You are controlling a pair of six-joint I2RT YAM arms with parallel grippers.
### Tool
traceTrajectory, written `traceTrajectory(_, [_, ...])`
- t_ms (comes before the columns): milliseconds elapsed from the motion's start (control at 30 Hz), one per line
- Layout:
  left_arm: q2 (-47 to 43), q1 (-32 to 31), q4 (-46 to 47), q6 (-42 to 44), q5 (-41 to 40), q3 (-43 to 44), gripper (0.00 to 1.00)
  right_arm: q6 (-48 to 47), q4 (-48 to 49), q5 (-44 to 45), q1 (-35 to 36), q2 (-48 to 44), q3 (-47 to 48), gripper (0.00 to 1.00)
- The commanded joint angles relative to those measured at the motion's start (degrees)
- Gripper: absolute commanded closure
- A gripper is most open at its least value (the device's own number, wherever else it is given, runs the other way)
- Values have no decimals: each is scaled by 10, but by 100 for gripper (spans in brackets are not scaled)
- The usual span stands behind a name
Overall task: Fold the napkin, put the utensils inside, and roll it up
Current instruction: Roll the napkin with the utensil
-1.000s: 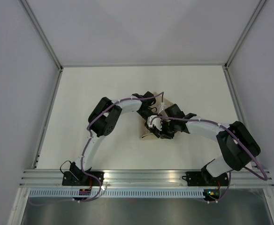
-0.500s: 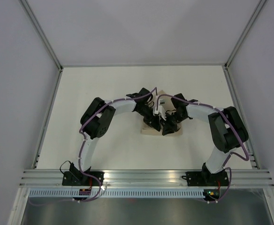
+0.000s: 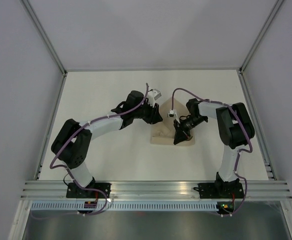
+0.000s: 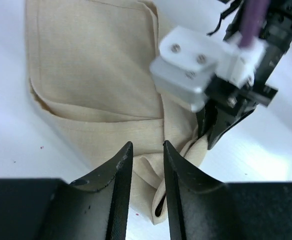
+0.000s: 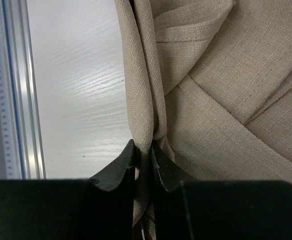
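right gripper (image 5: 144,150) pinched a fold of the napkin (image 5: 221,90); left gripper (image 4: 147,152) hovered above it, jaws narrowly apart, empty

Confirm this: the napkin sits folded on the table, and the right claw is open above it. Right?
Not quite. The napkin does sit folded on the table, but the right claw is not open above it: the right wrist view shows it shut on a fold of the cloth.

Plain tan-beige woven cloth napkin (image 3: 162,136), unpatterned; matte white flat tabletop (image 3: 101,90); black-and-white jointed robot arms (image 3: 103,125) carrying purple cables (image 3: 185,90); silver ribbed aluminium rail (image 3: 156,187).
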Motion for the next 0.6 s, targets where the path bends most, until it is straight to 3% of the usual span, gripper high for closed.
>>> traceTrajectory(0, [-45, -34, 114, 56, -131, -67, 64, -63, -61, 42, -9, 61, -2, 87])
traceTrajectory(233, [-53, -168, 174, 238, -322, -120, 62, -69, -83, 43, -27, 92, 19, 87])
traceTrajectory(567, [-26, -281, 212, 377, -385, -160, 52, -65, -90, 44, -36, 118, 29, 88])
